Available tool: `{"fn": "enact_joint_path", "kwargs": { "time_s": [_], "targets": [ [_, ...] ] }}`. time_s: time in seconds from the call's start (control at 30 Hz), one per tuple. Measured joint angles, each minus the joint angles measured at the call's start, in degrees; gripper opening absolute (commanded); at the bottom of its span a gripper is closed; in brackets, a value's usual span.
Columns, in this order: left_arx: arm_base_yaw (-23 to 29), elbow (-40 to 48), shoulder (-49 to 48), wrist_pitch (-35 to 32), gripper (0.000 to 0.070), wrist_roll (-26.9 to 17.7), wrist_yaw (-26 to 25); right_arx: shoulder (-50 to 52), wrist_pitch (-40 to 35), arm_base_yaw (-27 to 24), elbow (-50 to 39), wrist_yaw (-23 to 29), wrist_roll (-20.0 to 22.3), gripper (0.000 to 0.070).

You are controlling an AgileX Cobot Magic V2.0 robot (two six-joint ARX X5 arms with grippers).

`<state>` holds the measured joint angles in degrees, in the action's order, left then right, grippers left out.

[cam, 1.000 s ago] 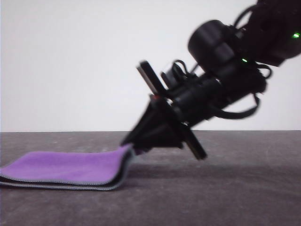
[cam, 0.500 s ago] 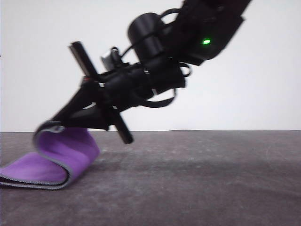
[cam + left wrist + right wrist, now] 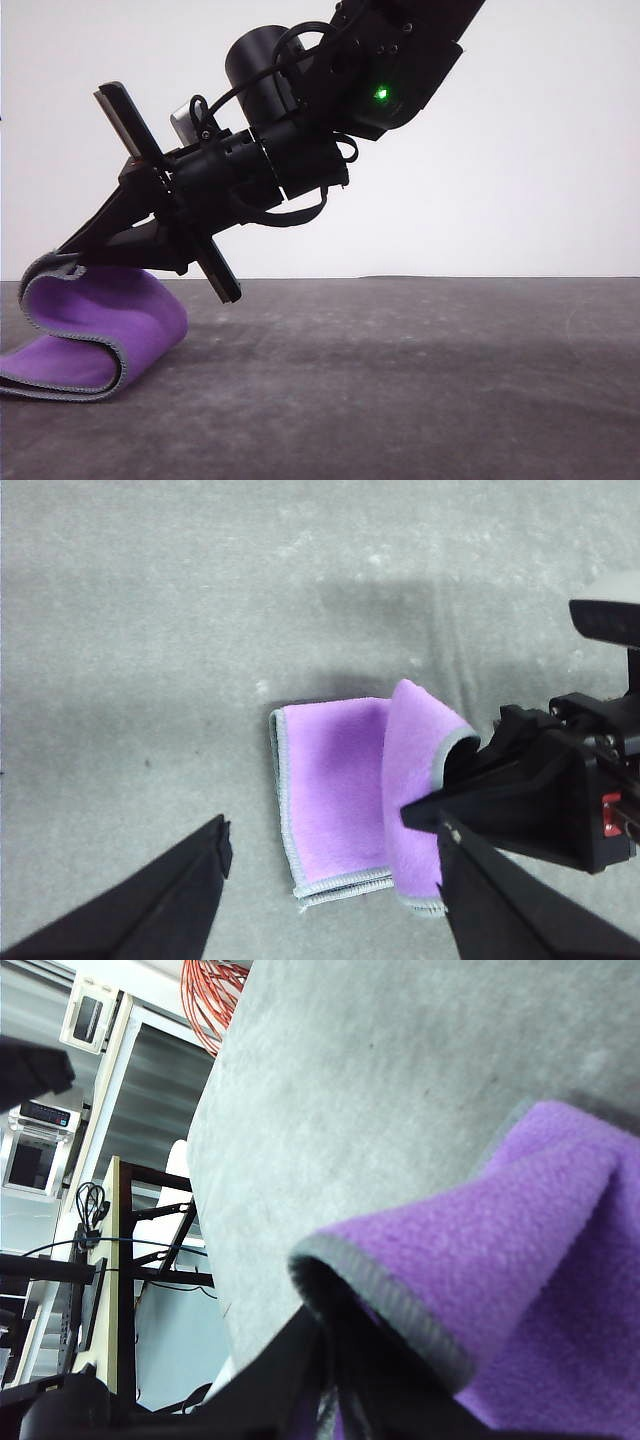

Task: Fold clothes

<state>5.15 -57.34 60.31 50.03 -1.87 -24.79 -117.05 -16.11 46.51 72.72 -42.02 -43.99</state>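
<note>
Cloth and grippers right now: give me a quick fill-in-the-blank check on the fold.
1. The right gripper is shut on the cloth's ____.
2. The cloth face turned outward on the raised flap is bright ____.
3. In the left wrist view, the left gripper hovers over the cloth with its jaws ____.
4. The cloth's lower layer lies flat on the grey ____.

Missing words: edge; purple; open; table

The cloth point(image 3: 95, 335) lies at the front view's lower left, on the table point(image 3: 420, 390). The right gripper point(image 3: 62, 258) sits just above it, apparently pinching its raised edge. The left gripper point(image 3: 330, 880) hangs over the cloth.
</note>
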Motion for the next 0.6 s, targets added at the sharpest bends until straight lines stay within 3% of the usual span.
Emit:
{"fn": "enact_joint_path", "kwargs": {
  "time_s": [0.07,0.1,0.2,0.23,0.47,0.6],
  "targets": [
    [0.0,0.0,0.0,-0.01,0.0396,0.0,-0.01,0.0,-0.01,0.06,-0.01,0.0,0.0,0.0007],
    [0.0,0.0,0.0,-0.01,0.0396,0.0,-0.01,0.0,-0.02,0.09,-0.01,-0.03,0.0,0.0065],
    [0.0,0.0,0.0,-0.01,0.0396,0.0,0.01,0.0,-0.76,0.22,0.0,-0.75,0.01,0.0376],
    [0.0,0.0,0.0,-0.01,0.0396,0.0,0.01,0.0,-1.01,0.28,0.01,-1.02,0.0,0.0427],
    [0.0,0.0,0.0,-0.01,0.0396,0.0,-0.01,0.0,-1.06,0.37,0.01,-2.1,0.0,0.0434],
    [0.0,0.0,0.0,-0.01,0.0396,0.0,0.0,0.1,0.08,-0.14,0.01,-6.42,0.65,0.0434]
  ]
}}
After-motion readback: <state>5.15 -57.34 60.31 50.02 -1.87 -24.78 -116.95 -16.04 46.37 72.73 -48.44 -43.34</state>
